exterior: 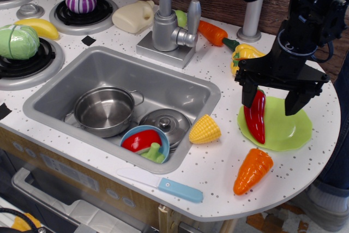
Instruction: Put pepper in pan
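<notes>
The red chili pepper (255,117) lies lengthwise on the left part of a green plate (286,129) at the right of the counter. My black gripper (271,100) hangs open just above the plate. Its left finger (248,94) covers the pepper's upper end, and its right finger (295,102) is over the plate's far right. It holds nothing. The steel pan (103,111) stands empty in the left of the sink (180,88), far left of the gripper.
In the sink are a steel lid (164,121) and a blue bowl (144,141) with toy food. Corn (205,130), an orange carrot (252,171), a yellow bell pepper (244,53), a knife (175,188) and the faucet (163,23) surround it.
</notes>
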You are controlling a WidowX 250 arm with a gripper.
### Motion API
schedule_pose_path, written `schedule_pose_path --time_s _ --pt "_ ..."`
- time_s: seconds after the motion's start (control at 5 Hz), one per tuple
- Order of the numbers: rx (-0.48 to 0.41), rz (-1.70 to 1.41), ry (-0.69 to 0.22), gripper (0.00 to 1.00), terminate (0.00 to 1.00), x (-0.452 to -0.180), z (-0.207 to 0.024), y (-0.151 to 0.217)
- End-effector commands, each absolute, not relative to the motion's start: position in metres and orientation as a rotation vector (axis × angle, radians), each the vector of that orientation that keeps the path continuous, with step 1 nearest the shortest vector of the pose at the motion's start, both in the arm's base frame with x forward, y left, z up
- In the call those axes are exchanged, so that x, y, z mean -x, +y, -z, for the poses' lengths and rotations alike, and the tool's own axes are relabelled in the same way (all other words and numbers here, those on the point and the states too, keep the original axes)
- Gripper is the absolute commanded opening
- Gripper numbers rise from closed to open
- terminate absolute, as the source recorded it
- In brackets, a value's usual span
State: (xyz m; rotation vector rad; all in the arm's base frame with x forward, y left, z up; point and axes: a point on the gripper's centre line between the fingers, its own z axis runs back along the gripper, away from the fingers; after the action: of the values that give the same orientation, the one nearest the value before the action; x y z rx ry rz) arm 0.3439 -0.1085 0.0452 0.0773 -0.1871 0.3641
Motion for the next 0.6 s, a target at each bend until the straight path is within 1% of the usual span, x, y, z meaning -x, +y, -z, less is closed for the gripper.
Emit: schedule_pose_path --time_s 0.0,0.2,0.4 --pt "-0.031 -0.398 -0.23 1.0 0.0 -0.348 -0.0331 -0.0943" --pt "-0.036 -0.406 -0.23 1.0 0.0 -0.3494 -0.028 -0.0949" --pt "-0.033 -0.423 -0.252 0.0 0.0 -0.3497 -0.0245 -0.0954"
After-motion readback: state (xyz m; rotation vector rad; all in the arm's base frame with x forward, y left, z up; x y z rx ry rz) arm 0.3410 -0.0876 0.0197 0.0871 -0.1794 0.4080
